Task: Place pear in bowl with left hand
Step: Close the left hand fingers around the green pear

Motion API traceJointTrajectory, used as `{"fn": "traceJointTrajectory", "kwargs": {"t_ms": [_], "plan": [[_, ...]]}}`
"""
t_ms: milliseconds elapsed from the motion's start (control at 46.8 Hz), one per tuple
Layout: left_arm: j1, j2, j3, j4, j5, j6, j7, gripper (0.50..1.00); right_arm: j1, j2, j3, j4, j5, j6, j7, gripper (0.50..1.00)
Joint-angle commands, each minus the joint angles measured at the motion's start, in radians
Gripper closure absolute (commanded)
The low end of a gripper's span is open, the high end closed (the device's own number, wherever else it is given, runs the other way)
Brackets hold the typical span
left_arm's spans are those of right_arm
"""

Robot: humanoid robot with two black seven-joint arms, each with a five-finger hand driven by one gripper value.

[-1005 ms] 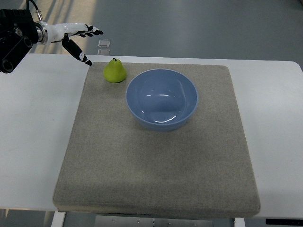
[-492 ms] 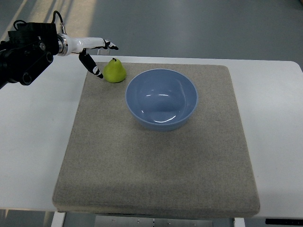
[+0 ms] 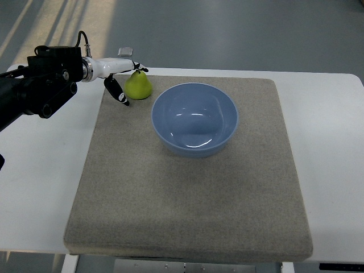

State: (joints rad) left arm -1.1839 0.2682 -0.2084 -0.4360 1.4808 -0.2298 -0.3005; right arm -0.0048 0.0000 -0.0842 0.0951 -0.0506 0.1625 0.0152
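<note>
Your left hand [image 3: 120,77] comes in from the upper left with its fingers spread and holding nothing. The thumb [image 3: 118,94] hangs down just to the left of the pear [image 3: 138,85], and the other fingers reach over the fruit's top; you cannot tell from this view whether any of them touch it. The pear stands upright on the grey mat [image 3: 187,193], close to the mat's far left corner and right beside its back edge. The blue bowl [image 3: 194,119] sits just to the right of the pear, with a narrow strip of mat between the fruit and the bowl's rim. You have wide bare mat in front of the bowl and to its right, and white table [image 3: 40,170] on both sides of the mat. Behind the pear, a small clear square object [image 3: 125,52] lies near the table's far edge.
</note>
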Motion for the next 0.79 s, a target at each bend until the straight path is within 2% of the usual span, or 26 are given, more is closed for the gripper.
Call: {"fn": "traceJointTrajectory", "kwargs": {"t_ms": [0,171,342,406,471,513,556,663,749,770], "plan": [[0.018,-0.014,0.001,0.002,0.0,0.029,0.0,0.508,0.0,0.0,0.0,0.0,0.0,0.0,0.0,0.574],[0.033,-0.02,0.001,0.003,-0.002,0.04,0.0,0.51,0.0,0.0,0.0,0.0,0.0,0.0,0.0,0.574],[0.033,-0.02,0.001,0.003,0.0,0.041,0.0,0.542,0.0,0.0,0.0,0.0,0.0,0.0,0.0,0.574],[0.035,-0.018,0.001,0.003,0.001,0.047,-0.002,0.617,0.0,0.0,0.0,0.0,0.0,0.0,0.0,0.574],[0.04,-0.018,0.001,0.002,0.003,0.066,-0.002,0.649,0.0,0.0,0.0,0.0,0.0,0.0,0.0,0.574],[0.043,-0.018,0.001,0.002,0.004,0.075,-0.002,0.707,0.0,0.0,0.0,0.0,0.0,0.0,0.0,0.574],[0.044,-0.018,0.001,0.0,0.004,0.082,-0.002,0.739,0.0,0.0,0.0,0.0,0.0,0.0,0.0,0.574],[0.047,-0.014,0.001,-0.003,0.004,0.084,-0.003,0.911,0.0,0.0,0.0,0.0,0.0,0.0,0.0,0.574],[0.047,-0.009,0.001,-0.004,0.004,0.086,-0.003,0.999,0.0,0.0,0.0,0.0,0.0,0.0,0.0,0.574],[0.046,-0.009,0.001,-0.006,0.004,0.086,-0.003,1.0,0.0,0.0,0.0,0.0,0.0,0.0,0.0,0.574]]}}
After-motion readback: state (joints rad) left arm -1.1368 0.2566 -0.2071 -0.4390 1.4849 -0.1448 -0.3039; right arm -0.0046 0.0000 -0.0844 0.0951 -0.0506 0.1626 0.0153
